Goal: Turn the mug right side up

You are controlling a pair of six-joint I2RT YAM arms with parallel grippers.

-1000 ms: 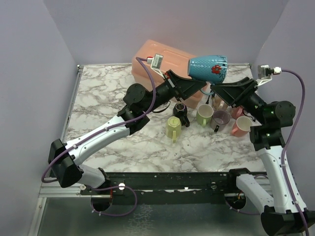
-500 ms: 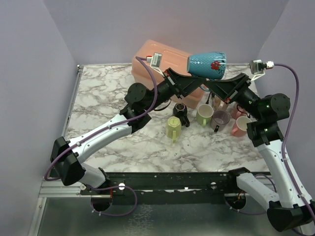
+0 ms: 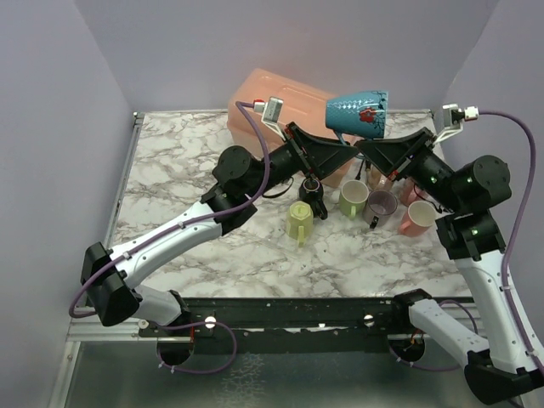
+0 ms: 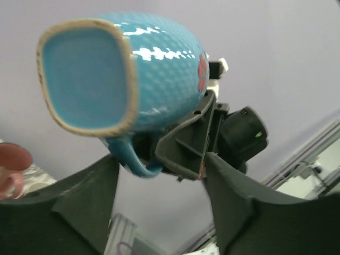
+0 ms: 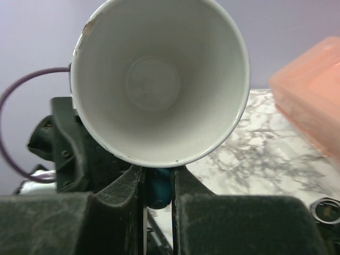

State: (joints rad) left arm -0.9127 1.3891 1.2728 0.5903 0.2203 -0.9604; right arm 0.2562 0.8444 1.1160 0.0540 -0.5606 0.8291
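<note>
Above the far middle of the marble table [image 3: 187,170], the blue mug [image 3: 357,113] hangs in the air on its side, its base turned toward the left arm and its mouth toward the right arm. The right gripper [image 5: 158,172] holds it, fingers drawn narrow on the blue handle, which shows as a sliver between the pads under the mug's rim. The left gripper [image 4: 159,159] is spread wide and holds nothing; its two dark fingers stand to either side of the handle and of the right gripper's tip, and whether they touch either cannot be told. Directly under the mug sits a cluster of cups: a black mug [image 3: 312,194] and a yellow-green mug [image 3: 299,221], both upside down, a green mug [image 3: 354,197], a mauve mug [image 3: 380,206] and a pink mug [image 3: 416,217], packed close with the arms reaching over them. A salmon plastic box [image 3: 280,106] with rounded corners lies on the table just left of the raised mug. The mug's outside is glossy turquoise glaze, dimpled all over, with a red flower motif on the flank. Its base is a rounded square, blue within a bare tan ring. Inside it is plain white, the mouth round, tapering to a smaller bottom. The table is white stone-look with grey veins.
</note>
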